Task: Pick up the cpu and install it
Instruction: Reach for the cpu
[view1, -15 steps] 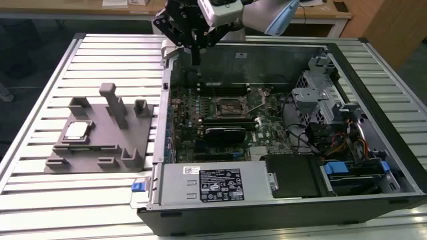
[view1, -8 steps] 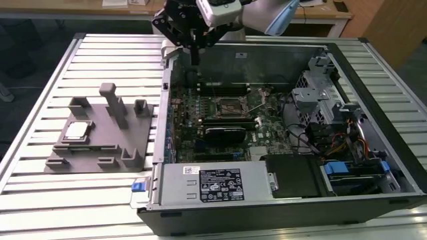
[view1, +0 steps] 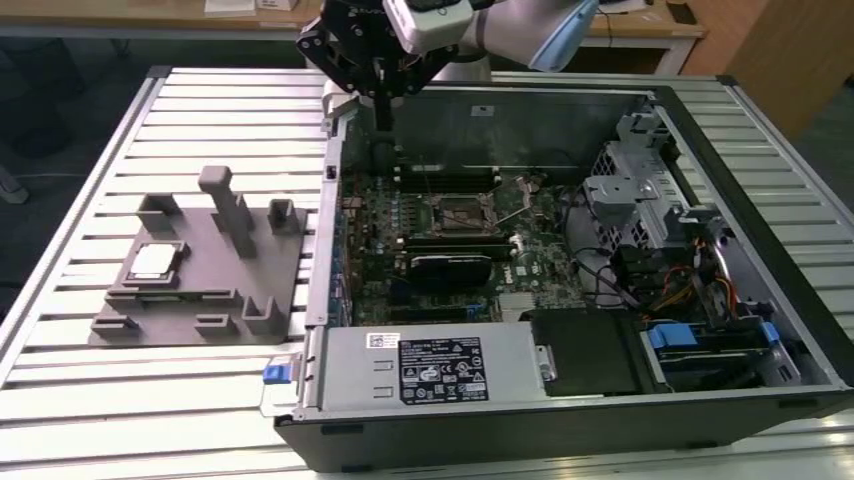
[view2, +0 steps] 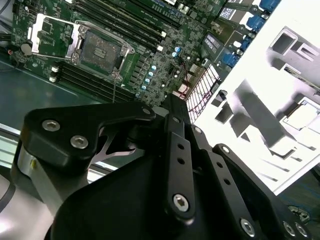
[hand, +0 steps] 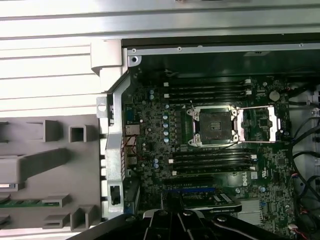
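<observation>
On the slatted table (view1: 80, 400) the cpu (view1: 151, 262) lies flat on a grey fixture (view1: 267, 285), well apart from the claw (view1: 384, 122), which hangs closed and empty above the open computer case (view1: 561, 430), so the pick looks unstarted and calls for spreading wide over it

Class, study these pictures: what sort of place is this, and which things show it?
Probably a robotics lab bench for computer assembly: an open computer case lies on a slatted metal table, a grey fixture beside it holds the cpu, and the arm's gripper hangs above the case.
</observation>
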